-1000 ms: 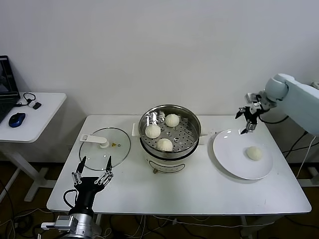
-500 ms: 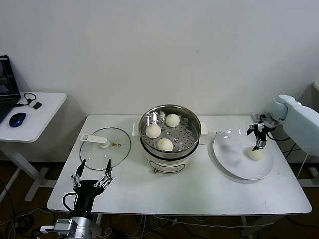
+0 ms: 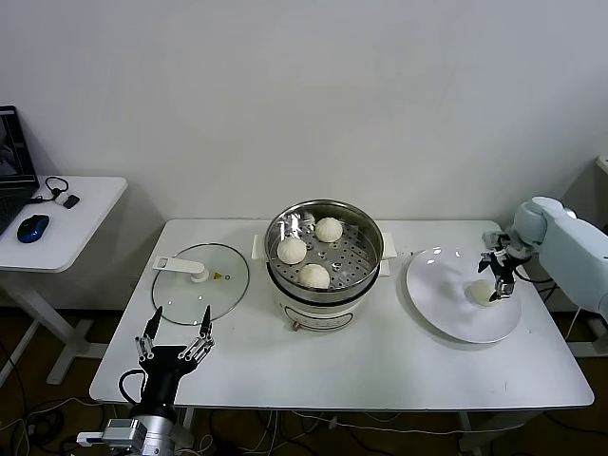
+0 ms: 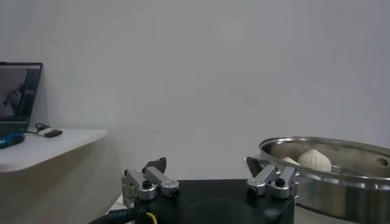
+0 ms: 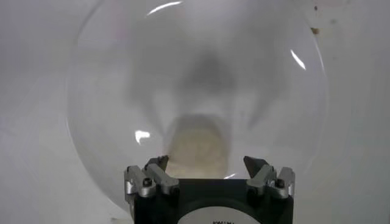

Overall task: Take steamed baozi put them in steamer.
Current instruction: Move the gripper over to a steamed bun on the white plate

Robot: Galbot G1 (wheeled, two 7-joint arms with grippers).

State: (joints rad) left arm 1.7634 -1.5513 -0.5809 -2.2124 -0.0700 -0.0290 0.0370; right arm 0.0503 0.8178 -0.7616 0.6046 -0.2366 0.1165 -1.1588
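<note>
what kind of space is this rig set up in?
Probably a lab or office test area, not a kitchen: bare white wall, the steamer on a plain white table, a side desk with a computer mouse.

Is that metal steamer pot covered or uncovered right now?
Uncovered. The steamer is open on top with three buns showing inside, and its glass lid lies flat on the table beside it.

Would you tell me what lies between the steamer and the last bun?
Only bare white table and the empty part of the plate lie between the steamer and the bun, per the head view.
</note>
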